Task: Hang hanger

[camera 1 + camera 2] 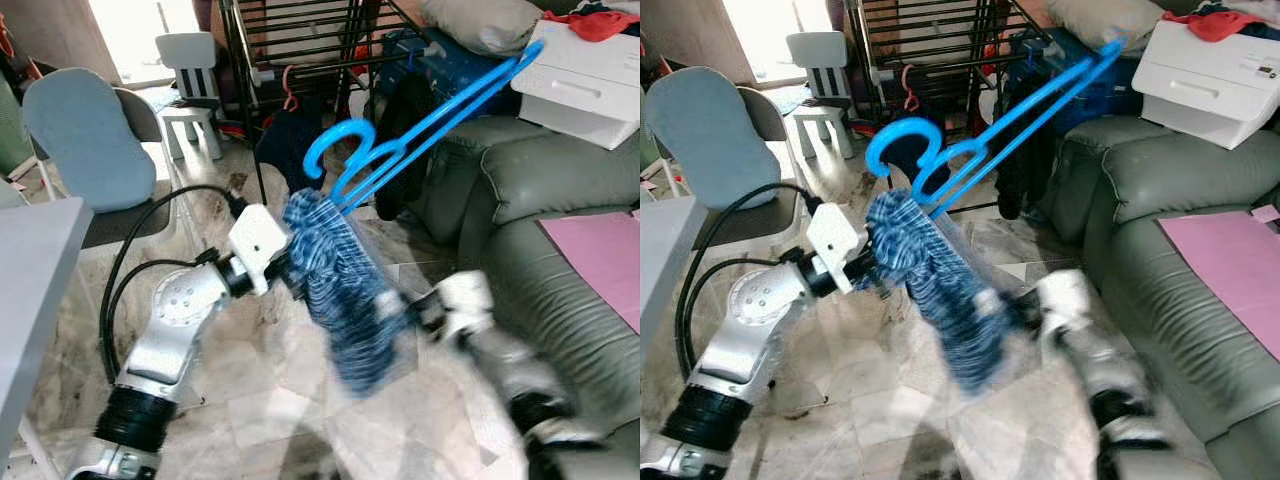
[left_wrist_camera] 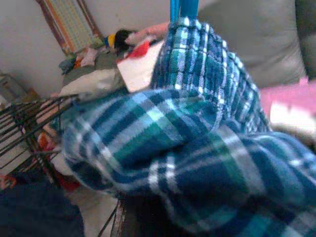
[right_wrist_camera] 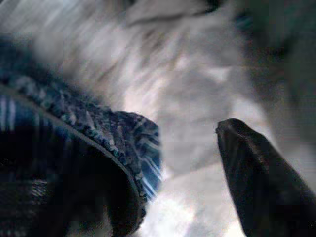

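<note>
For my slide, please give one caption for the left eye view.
Left gripper lifts blue hanger draped with plaid garment before a black drying rack.

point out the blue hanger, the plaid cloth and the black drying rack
blue hanger [image 1: 352, 134], left eye view, on its hook
plaid cloth [image 1: 345, 300], left eye view, on its hanging middle
black drying rack [image 1: 300, 45], left eye view, on its bars

Green sofa [image 1: 560, 200] right of the right gripper, pink sheet [image 1: 600, 250] on its seat. White printer [image 1: 585, 85] on the sofa back. Black rack [image 1: 300, 50] beyond the left gripper, grey chair [image 1: 85, 140] left of it, white stool [image 1: 190, 95] farther off.
</note>
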